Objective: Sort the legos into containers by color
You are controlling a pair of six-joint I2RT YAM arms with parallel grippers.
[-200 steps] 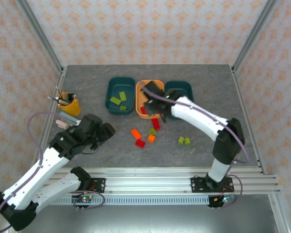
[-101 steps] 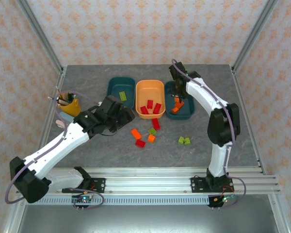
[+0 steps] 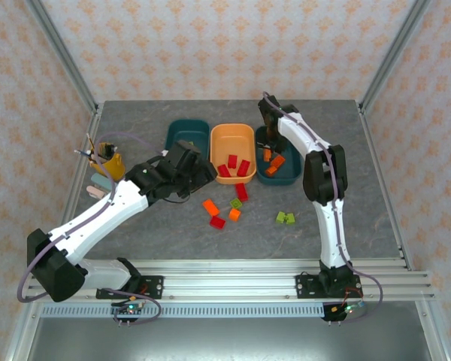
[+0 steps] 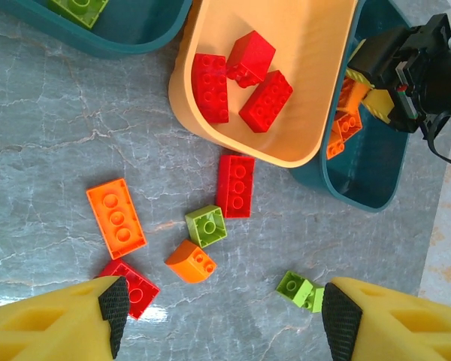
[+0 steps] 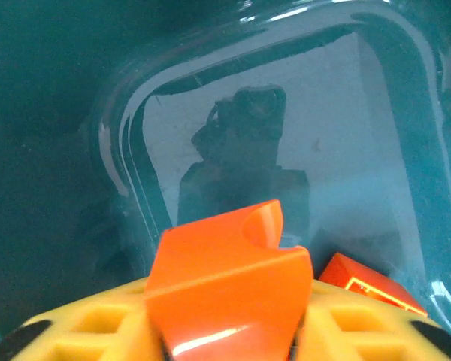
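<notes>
**Right gripper**, inside the right teal tray, which is the rightmost of the tray row in the overhead view. An orange brick sits between the two yellow fingers at the low centre of the wrist frame. It is tipped, with one curved edge pointing up. Whether the fingers clamp it or merely flank it cannot be told. The relation that matters here is that the brick is directly over bare, glossy tray floor, well inside the rim. A second orange brick rests on that floor at lower right. A release would likely land the brick among its own colour.

**Left gripper**, hovering over the loose bricks with its fingers wide apart and holding nothing.
- A small orange brick lies nearest, just up-left of the middle of the gap.
- A green brick lies just beyond the small orange brick.
- A red brick lies farther up the frame, with its long axis running up the frame. Its far end is at the rim of the orange tray, touching or nearly so.

This arm is plainly the nearer one to the loose pile. The bricks are small, studded, hard and shiny, and the trays are shallow with rounded corners.
</notes>
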